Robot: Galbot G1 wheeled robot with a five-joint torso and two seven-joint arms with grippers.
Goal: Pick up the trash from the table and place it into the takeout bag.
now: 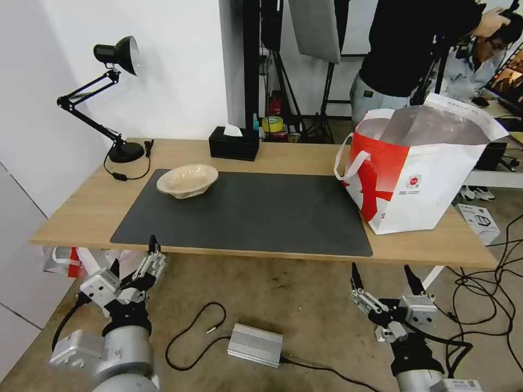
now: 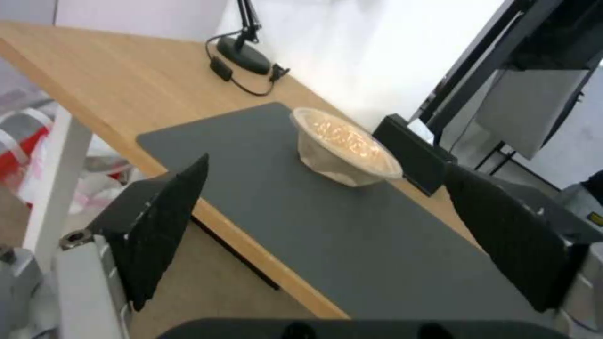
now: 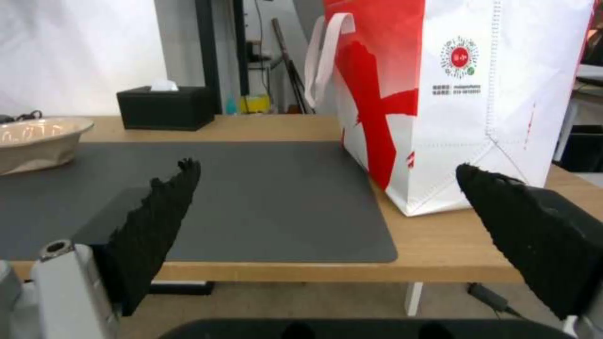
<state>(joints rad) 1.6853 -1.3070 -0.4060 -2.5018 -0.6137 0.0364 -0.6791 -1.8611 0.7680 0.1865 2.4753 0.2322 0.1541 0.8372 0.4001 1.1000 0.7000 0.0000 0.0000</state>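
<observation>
A shallow beige pulp bowl [image 1: 187, 181] [image 2: 346, 148] [image 3: 37, 141], the trash in view, sits on the far left part of the dark grey mat [image 1: 256, 212] on the light-wood table [image 1: 81, 207]. The red-and-white takeout bag [image 1: 419, 169] [image 3: 477, 94] stands upright at the table's right end, its foil-lined mouth open upward. My left gripper [image 1: 133, 255] hangs open above table height in front of the front edge at the left, its fingers [image 2: 163, 226] framing the bowl from a distance. At the right, my right gripper [image 1: 382, 272] is open above table height in front of the front edge, fingers [image 3: 150, 221] apart, facing the bag's lower corner.
A black tissue box [image 1: 234, 142] and a black desk lamp [image 1: 117, 54] with its cord stand along the table's far side. A thin plastic bag [image 1: 71, 260] lies under the left end. On the floor lie a silver box [image 1: 255, 344], cables and a white carton [image 1: 479, 220]. People stand behind the bag.
</observation>
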